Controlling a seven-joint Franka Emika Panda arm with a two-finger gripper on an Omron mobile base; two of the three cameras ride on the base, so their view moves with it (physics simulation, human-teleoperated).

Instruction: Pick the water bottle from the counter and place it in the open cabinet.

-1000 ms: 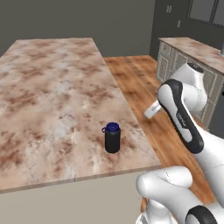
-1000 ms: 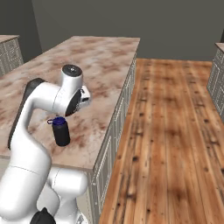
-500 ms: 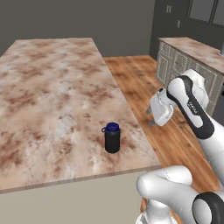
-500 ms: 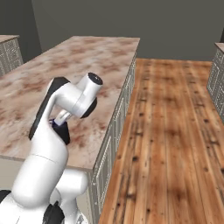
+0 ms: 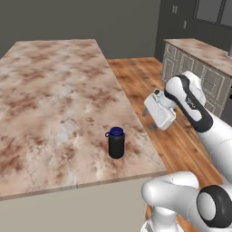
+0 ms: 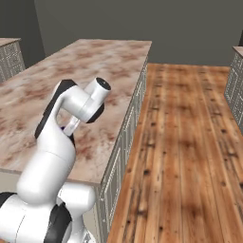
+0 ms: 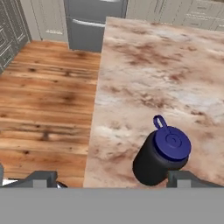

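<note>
**Gripper off to the side of the bottle**

Small black cylindrical water bottle with blue cap (image 5: pixel 116 142) stands upright near the marble surface's (image 5: pixel 54 90) floor-side edge. Gripper (image 7: pixel 111 179), fingers spread wide, hangs off-edge; closing in off-centre could tip the bottle.

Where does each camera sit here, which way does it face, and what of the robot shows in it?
Left base view: behind the arm to its left, looking forward and down over the counter at the water bottle; the arm rises from the lower right.
Right base view: behind the arm to its right, facing along the counter and wooden floor; the arm rises from the lower left.
Hand view: on the hand, looking down on the bottle; dark fingertips at the bottom.
Shared: both base views show the counter and arm.
</note>
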